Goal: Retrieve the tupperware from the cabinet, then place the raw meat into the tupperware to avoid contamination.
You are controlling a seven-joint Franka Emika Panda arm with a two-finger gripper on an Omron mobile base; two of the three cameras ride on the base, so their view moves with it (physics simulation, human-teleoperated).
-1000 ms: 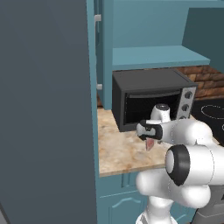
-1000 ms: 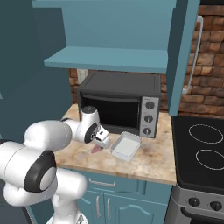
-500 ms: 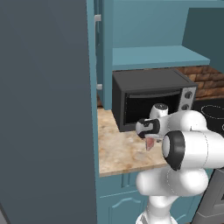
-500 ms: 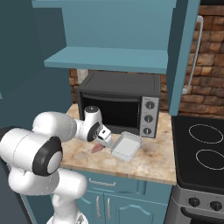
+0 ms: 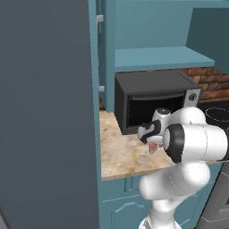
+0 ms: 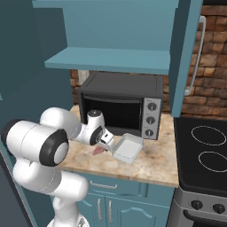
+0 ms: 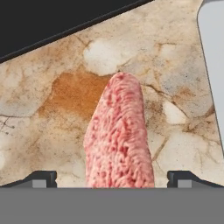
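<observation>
Little has shifted in the last second: the arm's big elbow has risen, while the gripper [image 6: 105, 141] stays low over the counter [image 6: 150, 162] with the meat [image 6: 98, 151] lying beneath it.

Taking the microwave [image 6: 122, 103] as the landmark: the cabinet [image 6: 111, 59] is directly above it, its door swung open and its teal shelf just over the microwave's top. A tall dark grey unit [image 5: 44, 112] stands to the microwave's left. The stove [image 6: 203, 150] lies to its right, past the counter's edge. The counter runs under and in front of it.

The tupperware [image 6: 127, 147] sits on the counter just in front of the microwave's control panel, tilted slightly toward the gripper. The gripper is in front of the microwave's door, just left of the tupperware. Its fingers [image 7: 40, 178] stand spread on either side of the meat [image 7: 119, 135], whose near end runs out of the hand view, and they do not grip it. The meat lies on the counter, beside the tupperware, not in it.
</observation>
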